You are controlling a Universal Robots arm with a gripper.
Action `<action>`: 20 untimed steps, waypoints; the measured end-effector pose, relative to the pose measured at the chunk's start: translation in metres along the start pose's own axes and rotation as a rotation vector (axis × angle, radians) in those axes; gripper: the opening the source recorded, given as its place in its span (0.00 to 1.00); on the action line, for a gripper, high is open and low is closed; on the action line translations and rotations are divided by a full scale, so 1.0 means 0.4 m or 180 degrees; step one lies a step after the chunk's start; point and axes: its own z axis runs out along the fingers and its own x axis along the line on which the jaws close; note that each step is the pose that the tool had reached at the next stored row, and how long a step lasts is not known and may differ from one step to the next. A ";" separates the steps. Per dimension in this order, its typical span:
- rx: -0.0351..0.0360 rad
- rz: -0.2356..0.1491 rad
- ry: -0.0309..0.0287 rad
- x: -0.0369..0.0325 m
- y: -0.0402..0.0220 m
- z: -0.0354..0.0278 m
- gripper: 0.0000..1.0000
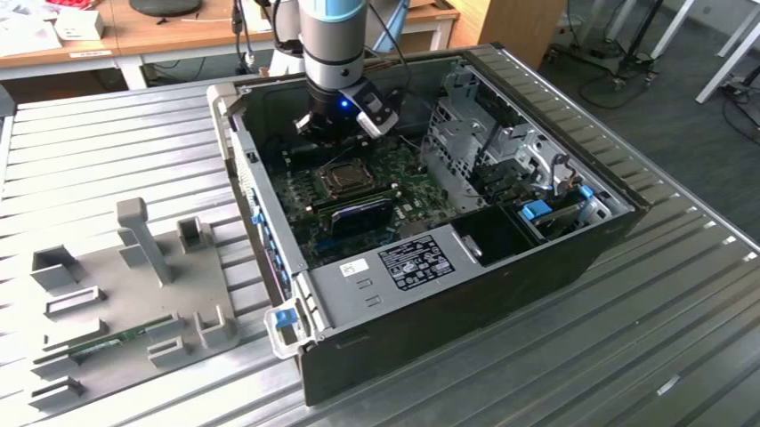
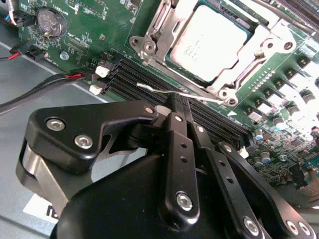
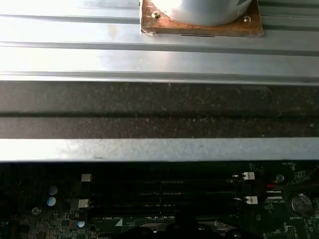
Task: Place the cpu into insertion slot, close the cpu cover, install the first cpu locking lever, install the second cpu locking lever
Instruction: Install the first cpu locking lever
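The cpu sits in its socket, the cpu cover framing it. The tool, pressed together, meets a thin wire lever alongside. The open computer case lies on a ribbed metal bench, and a wooden desk stands behind.

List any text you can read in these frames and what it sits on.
Nothing reads clearly.
Black label inside the computer case: print too small to read.
cpu top: faint marks, illegible.
Motherboard lettering: blurred.
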 end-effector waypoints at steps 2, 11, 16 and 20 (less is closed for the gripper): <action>0.0000 0.0000 0.0000 0.000 -0.001 0.002 0.11; 0.0000 0.0000 0.0000 -0.007 -0.003 0.009 0.11; 0.0000 0.0000 0.0000 -0.010 -0.004 0.014 0.11; 0.0000 0.0000 0.0000 -0.012 -0.004 0.018 0.11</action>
